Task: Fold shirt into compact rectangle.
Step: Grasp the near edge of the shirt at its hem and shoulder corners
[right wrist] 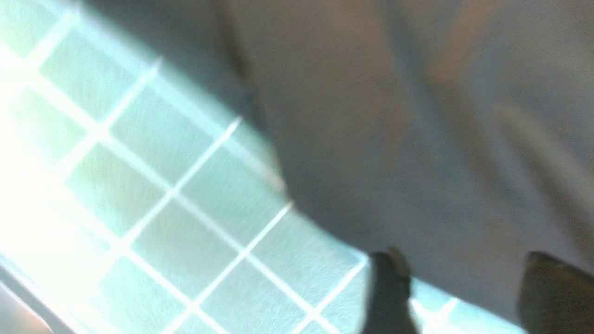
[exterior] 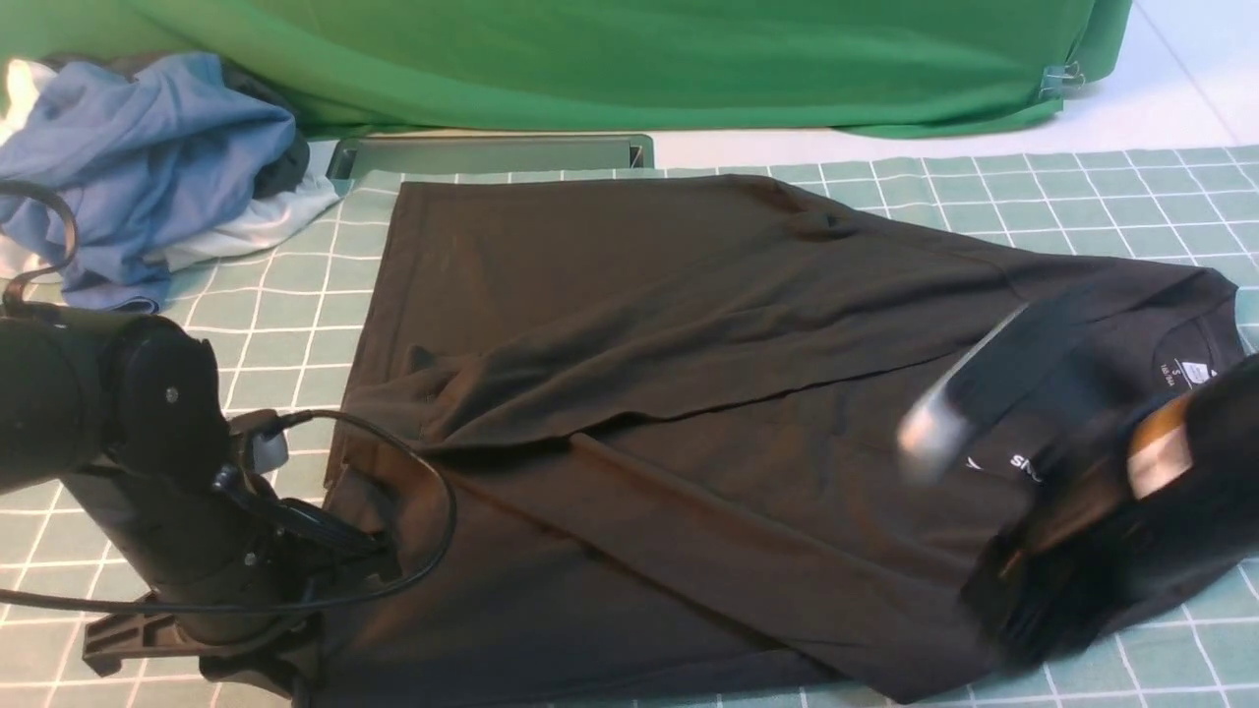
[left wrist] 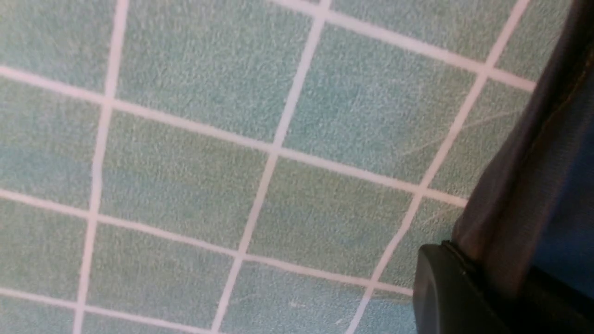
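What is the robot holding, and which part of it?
The left gripper pinches the shirt by its near left corner. The right gripper looks open, holding nothing.

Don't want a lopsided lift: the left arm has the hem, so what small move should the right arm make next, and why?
Probably lower and close the right fingers on the shirt edge at the collar end. They stand apart well above that edge, while the left fingers are shut on the hem corner.

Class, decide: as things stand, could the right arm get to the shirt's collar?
Probably yes. The right gripper, open, is over the shirt's near side, some way from the collar, and nothing lies between them.
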Tool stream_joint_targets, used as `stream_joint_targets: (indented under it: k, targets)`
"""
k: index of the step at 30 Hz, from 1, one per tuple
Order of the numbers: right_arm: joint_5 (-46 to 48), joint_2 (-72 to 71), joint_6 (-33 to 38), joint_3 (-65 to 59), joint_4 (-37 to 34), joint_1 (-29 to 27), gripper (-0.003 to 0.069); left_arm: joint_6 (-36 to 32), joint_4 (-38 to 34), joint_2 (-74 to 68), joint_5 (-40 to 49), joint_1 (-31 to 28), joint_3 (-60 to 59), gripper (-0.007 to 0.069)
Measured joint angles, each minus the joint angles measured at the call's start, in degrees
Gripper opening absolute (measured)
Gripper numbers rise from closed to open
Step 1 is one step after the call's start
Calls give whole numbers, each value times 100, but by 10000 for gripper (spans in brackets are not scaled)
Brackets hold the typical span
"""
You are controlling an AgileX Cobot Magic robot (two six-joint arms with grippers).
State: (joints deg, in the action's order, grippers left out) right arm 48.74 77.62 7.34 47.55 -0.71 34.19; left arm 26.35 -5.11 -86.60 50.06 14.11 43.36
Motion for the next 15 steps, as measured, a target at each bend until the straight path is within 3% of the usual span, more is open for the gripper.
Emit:
stream_joint_targets:
  k: [5,15]
  targets:
    - [-201,818,19,-32,611,647,564,-103,1,3,-88,0,0,29]
    - [-556,1813,30,-12,1217,792,568,-149,6,3,-121,0,0,29]
